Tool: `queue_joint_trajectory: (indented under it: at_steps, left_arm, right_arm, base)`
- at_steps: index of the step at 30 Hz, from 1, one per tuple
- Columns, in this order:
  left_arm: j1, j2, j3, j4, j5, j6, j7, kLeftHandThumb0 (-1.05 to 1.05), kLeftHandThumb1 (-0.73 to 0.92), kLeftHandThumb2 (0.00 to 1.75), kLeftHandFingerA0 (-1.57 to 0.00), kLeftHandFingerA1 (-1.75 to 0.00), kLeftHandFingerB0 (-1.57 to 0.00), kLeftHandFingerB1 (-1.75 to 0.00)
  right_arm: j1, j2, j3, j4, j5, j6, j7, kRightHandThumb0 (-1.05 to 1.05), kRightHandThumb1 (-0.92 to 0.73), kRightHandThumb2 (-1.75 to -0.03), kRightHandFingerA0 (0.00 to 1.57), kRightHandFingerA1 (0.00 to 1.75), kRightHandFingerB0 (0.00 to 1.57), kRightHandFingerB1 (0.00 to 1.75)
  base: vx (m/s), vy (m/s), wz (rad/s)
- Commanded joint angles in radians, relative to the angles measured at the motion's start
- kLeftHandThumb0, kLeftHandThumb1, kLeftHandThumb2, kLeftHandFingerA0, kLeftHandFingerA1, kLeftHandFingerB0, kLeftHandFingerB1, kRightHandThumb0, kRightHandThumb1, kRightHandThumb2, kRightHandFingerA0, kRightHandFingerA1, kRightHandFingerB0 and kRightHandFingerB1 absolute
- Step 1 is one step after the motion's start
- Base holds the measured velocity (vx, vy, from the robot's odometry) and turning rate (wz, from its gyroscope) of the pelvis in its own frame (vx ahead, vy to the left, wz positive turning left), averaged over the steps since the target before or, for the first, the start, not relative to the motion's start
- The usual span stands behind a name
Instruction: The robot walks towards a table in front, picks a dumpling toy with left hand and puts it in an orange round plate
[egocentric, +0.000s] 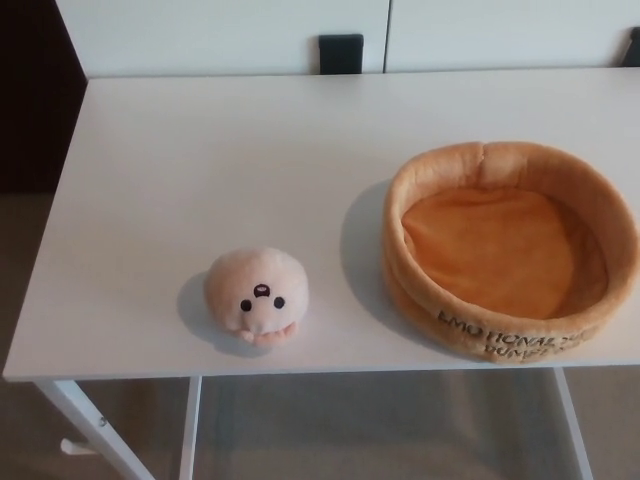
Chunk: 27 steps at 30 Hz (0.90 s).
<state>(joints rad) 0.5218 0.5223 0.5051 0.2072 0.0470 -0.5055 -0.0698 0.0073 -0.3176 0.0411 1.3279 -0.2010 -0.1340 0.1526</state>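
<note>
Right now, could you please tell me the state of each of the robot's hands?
Left hand: not in view, holding nothing that shows; the dumpling toy sits on the table.
Right hand: not in view.

We see dumpling toy (256, 296): pale peach, black eyes, near the tabletop's front edge | round plate (511, 249): orange plush, dark lettering on its front wall, by the right edge | table (200, 170): plain white, white legs
</note>
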Motion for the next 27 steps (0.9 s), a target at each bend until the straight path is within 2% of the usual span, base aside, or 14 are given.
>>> queue_joint_trajectory:
  at_steps: [1, 2, 4, 5, 8, 9, 12, 14, 17, 19, 21, 22, 23, 27]
  left_arm:
    - [-0.105, 0.366, 0.236, -0.704, -0.371, 0.297, -0.197, -0.38, 0.3, 0.6, -0.07, -0.29, -0.1, -0.24]
    - [-0.106, 0.365, 0.238, -0.708, -0.372, 0.303, -0.199, -0.38, 0.3, 0.6, -0.07, -0.29, -0.1, -0.24]
    - [-0.281, 0.466, 0.058, -0.764, -0.366, 0.431, -0.218, -0.31, 0.28, 0.64, -0.01, -0.23, -0.05, -0.25]
    - [-0.34, 0.481, -0.001, -0.771, -0.337, 0.459, -0.226, -0.34, 0.29, 0.69, -0.01, -0.31, -0.03, -0.31]
    - [-0.406, 0.487, -0.061, -0.782, -0.295, 0.5, -0.236, -0.34, 0.29, 0.69, -0.01, -0.31, -0.03, -0.31]
    - [-0.479, 0.477, -0.148, -0.788, -0.23, 0.539, -0.266, -0.44, 0.35, 0.53, -0.07, -0.29, -0.07, -0.26]
    - [-0.64, 0.468, -0.344, -0.804, -0.091, 0.644, -0.345, -0.46, 0.33, 0.57, -0.07, -0.3, -0.07, -0.22]
    - [-0.647, 0.47, -0.35, -0.808, -0.091, 0.657, -0.345, -0.46, 0.33, 0.57, -0.07, -0.3, -0.07, -0.22]
    - [-0.814, 0.399, -0.559, -0.772, 0.039, 0.771, -0.472, -0.39, 0.29, 0.7, 0.0, -0.29, 0.0, -0.26]
    - [-0.886, 0.347, -0.659, -0.727, 0.12, 0.801, -0.532, -0.49, 0.29, 0.61, -0.05, -0.27, -0.03, -0.21]
    - [-0.91, 0.332, -0.692, -0.706, 0.145, 0.799, -0.54, -0.49, 0.29, 0.61, -0.05, -0.27, -0.03, -0.21]
    - [-0.929, 0.309, -0.729, -0.684, 0.177, 0.811, -0.553, -0.46, 0.32, 0.74, 0.0, -0.25, 0.0, -0.22]
    - [-0.956, 0.273, -0.784, -0.651, 0.224, 0.83, -0.572, -0.46, 0.32, 0.74, 0.0, -0.25, 0.0, -0.22]
    - [-0.973, 0.283, -0.804, -0.655, 0.218, 0.858, -0.567, -0.46, 0.32, 0.74, 0.0, -0.25, 0.0, -0.22]
  right_arm:
    - [0.02, -0.008, -0.003, 0.007, -0.001, 0.004, -0.008, -0.41, -0.7, -0.62, 0.65, 0.5, 0.51, 0.4]
    - [0.02, -0.008, -0.003, 0.007, -0.001, 0.004, -0.008, -0.41, -0.7, -0.62, 0.65, 0.5, 0.51, 0.4]
    - [0.016, -0.006, 0.01, 0.01, -0.016, 0.005, -0.019, -0.42, -0.7, -0.62, 0.67, 0.47, 0.53, 0.39]
    - [0.015, -0.003, 0.007, 0.012, -0.014, 0.005, -0.021, -0.41, -0.69, -0.61, 0.67, 0.47, 0.52, 0.39]
    - [0.015, -0.001, 0.001, 0.013, -0.008, 0.006, -0.023, -0.41, -0.69, -0.61, 0.67, 0.47, 0.52, 0.39]
    - [0.013, -0.002, -0.003, 0.011, -0.004, 0.006, -0.019, -0.41, -0.69, -0.61, 0.68, 0.5, 0.54, 0.4]
    - [0.01, -0.003, -0.007, 0.008, 0.002, 0.002, -0.012, -0.41, -0.69, -0.62, 0.67, 0.49, 0.55, 0.4]
    - [0.01, -0.003, -0.007, 0.007, 0.002, 0.002, -0.012, -0.41, -0.69, -0.62, 0.67, 0.49, 0.55, 0.4]
    - [0.007, -0.007, -0.007, 0.003, 0.003, 0.006, -0.008, -0.41, -0.71, -0.62, 0.64, 0.51, 0.5, 0.4]
    - [0.009, -0.006, -0.012, 0.004, 0.007, 0.006, -0.011, -0.41, -0.71, -0.62, 0.64, 0.51, 0.5, 0.4]
    - [0.01, -0.006, -0.014, 0.004, 0.009, 0.003, -0.009, -0.41, -0.71, -0.62, 0.64, 0.51, 0.5, 0.4]
    - [0.01, -0.007, -0.008, 0.003, 0.003, 0.003, -0.01, -0.42, -0.71, -0.62, 0.64, 0.51, 0.5, 0.39]
    - [0.01, -0.008, 0.0, 0.001, -0.005, 0.003, -0.012, -0.42, -0.71, -0.62, 0.64, 0.51, 0.5, 0.39]
    - [0.009, -0.009, 0.001, 0.001, -0.006, 0.003, -0.012, -0.42, -0.71, -0.62, 0.64, 0.51, 0.5, 0.39]
  base:
    - [0.0, 0.0, 0.0]
    - [0.0, 0.0, 0.0]
    - [0.0, 0.0, 0.0]
    - [0.0, 0.0, 0.0]
    - [0.0, 0.0, 0.0]
    - [0.0, 0.0, 0.0]
    - [0.0, 0.0, 0.0]
    - [0.0, 0.0, 0.0]
    - [0.0, 0.0, 0.0]
    - [0.0, 0.0, 0.0]
    - [0.0, 0.0, 0.0]
    - [0.0, 0.0, 0.0]
    - [0.0, 0.0, 0.0]
    - [0.0, 0.0, 0.0]
